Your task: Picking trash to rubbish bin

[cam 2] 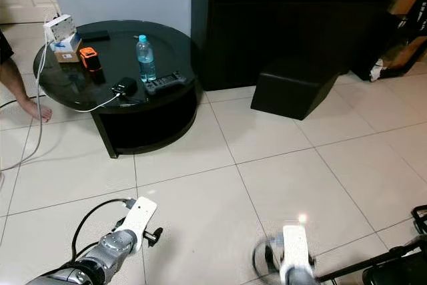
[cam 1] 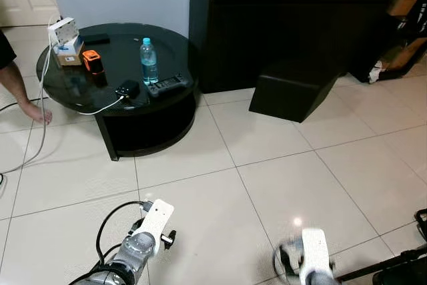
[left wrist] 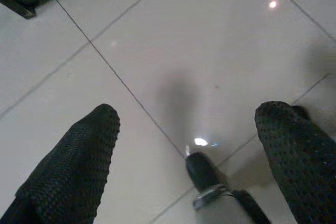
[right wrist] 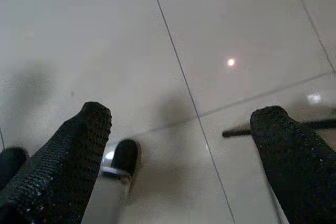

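1. Near, 7 and 5 o'clock: left gripper (left wrist: pixel 184 145) and right gripper (right wrist: pixel 178 145) both spread wide, holding nothing, over glossy white floor tiles (cam 1: pixel 280 165).
2. Right arm (cam 1: pixel 312 258) blurred, cut off by frame edge.
3. Far, 11 o'clock: round black glass table (cam 1: pixel 73 88); upright clear plastic bottle (cam 1: pixel 149 62), blue cap, water inside; remote (cam 1: pixel 168 85) just beside.
4. 1 o'clock: matte black angular block (cam 1: pixel 293 88).

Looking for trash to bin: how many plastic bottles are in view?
1: a plastic bottle standing upright on the round black table, beside the remote. Others may be hidden.
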Controlling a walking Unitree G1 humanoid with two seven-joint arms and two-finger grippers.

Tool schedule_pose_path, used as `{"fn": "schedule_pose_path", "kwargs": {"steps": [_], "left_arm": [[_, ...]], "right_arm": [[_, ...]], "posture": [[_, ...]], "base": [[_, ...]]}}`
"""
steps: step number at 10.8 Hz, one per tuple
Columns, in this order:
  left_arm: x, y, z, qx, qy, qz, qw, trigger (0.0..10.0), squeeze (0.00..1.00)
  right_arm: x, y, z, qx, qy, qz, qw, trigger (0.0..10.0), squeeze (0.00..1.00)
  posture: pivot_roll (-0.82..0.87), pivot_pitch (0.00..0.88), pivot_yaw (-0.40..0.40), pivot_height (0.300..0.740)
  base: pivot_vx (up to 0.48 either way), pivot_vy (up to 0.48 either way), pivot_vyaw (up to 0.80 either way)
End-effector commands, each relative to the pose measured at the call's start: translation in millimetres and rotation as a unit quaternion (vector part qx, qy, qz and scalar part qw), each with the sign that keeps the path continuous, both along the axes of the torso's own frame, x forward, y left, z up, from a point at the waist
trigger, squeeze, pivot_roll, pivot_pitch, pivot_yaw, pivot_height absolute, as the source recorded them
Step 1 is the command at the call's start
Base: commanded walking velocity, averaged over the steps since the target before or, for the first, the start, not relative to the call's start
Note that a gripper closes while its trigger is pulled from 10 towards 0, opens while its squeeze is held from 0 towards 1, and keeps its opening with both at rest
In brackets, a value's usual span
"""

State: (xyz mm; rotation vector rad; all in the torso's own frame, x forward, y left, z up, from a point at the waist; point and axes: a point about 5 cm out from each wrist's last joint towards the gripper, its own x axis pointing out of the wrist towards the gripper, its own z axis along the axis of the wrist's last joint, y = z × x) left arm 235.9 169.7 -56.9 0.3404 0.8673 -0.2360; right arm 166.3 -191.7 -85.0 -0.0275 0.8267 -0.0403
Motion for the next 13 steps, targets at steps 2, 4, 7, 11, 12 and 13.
{"fn": "schedule_pose_path", "kwargs": {"steps": [2, 4, 7, 11, 12, 13], "left_arm": [[-1.1, -7.5, -1, -0.011, 0.003, -0.012, 1.000, 10.0, 0.00], [5.4, -13.8, 3, -0.005, -0.004, -0.043, 0.999, 10.0, 0.00], [6.5, -16.4, 4, 0.003, -0.006, -0.066, 0.998, 10.0, 0.00], [3.7, -22.1, 2, 0.007, 0.008, -0.105, 0.994, 10.0, 0.00], [5.0, -20.3, 3, 0.008, 0.005, -0.101, 0.995, 10.0, 0.00], [5.2, -15.5, 3, 0.009, 0.005, -0.095, 0.995, 10.0, 0.00]], "right_arm": [[-8.0, -18.0, -1, -0.022, 0.011, -0.012, 1.000, 10.0, 0.00], [-17.5, -39.3, 1, -0.036, 0.010, -0.049, 0.998, 10.0, 0.00], [-34.2, -51.6, 0, -0.041, 0.004, -0.095, 0.995, 10.0, 0.00], [-25.2, -54.5, 5, -0.045, -0.020, -0.102, 0.994, 10.0, 0.00], [-24.6, -53.2, 4, -0.044, -0.018, -0.095, 0.994, 10.0, 0.00], [-22.6, -49.1, 4, -0.046, -0.014, -0.077, 0.996, 10.0, 0.00]], "posture": [[0.18, 0.039, -0.092, 0.740], [0.13, 0.045, -0.064, 0.740], [0.11, 0.031, -0.035, 0.740], [0.09, 0.012, -0.026, 0.740], [0.10, 0.005, -0.034, 0.740], [0.11, 0.000, -0.039, 0.740]], "base": [[0.000, 0.000, 0.00], [0.000, 0.000, 0.00], [0.000, 0.000, 0.00], [0.000, 0.000, 0.00], [0.000, 0.000, 0.00], [0.000, 0.000, 0.00]]}}
